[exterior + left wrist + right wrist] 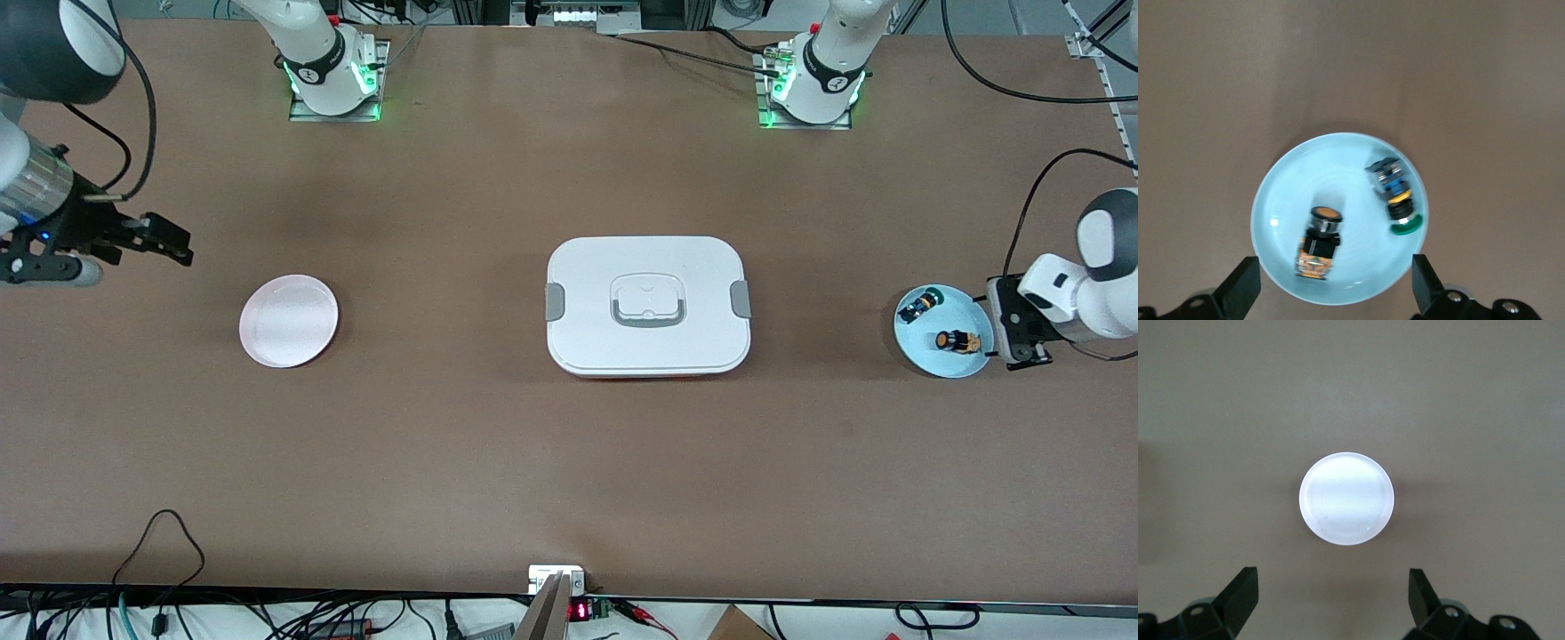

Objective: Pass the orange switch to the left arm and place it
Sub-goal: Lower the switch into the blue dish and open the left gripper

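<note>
Black left pincer wide open above orange switch.

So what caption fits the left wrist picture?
Open left gripper above blue plate holding orange switch and green switch.

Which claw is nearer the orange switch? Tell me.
Left. The left claw is open just above the blue plate that holds the orange switch. The right claw is open over the table's other end, past the box.
</note>
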You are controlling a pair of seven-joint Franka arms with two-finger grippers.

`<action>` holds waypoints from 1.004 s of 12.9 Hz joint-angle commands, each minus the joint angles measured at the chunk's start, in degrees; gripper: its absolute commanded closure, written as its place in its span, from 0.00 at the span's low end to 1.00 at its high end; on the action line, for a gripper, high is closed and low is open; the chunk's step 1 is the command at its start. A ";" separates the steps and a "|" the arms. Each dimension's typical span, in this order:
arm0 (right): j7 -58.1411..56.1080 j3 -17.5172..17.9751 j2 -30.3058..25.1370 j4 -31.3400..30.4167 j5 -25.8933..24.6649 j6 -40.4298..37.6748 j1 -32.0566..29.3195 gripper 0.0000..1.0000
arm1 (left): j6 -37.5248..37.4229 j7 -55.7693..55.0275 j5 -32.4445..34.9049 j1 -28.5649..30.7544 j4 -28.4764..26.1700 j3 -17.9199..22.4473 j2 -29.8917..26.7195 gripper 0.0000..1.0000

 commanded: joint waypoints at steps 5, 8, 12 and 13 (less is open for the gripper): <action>-1.83 0.69 -0.56 2.36 0.05 -2.86 -0.73 0.00 | -29.23 -32.98 -2.03 -9.49 18.45 -3.70 -0.17 0.00; -2.36 0.77 -0.48 2.72 0.31 -3.12 -0.82 0.00 | -37.08 -45.91 -3.60 -12.58 23.21 -3.78 -0.26 0.00; -2.80 0.60 -0.48 3.15 0.49 -3.21 -0.91 0.00 | -41.12 -58.33 -7.22 -14.96 24.10 -3.26 -3.42 0.00; -2.80 0.68 -0.48 3.16 0.49 -3.30 -0.82 0.00 | -41.13 -58.60 -7.30 -15.22 24.54 -3.17 -4.29 0.00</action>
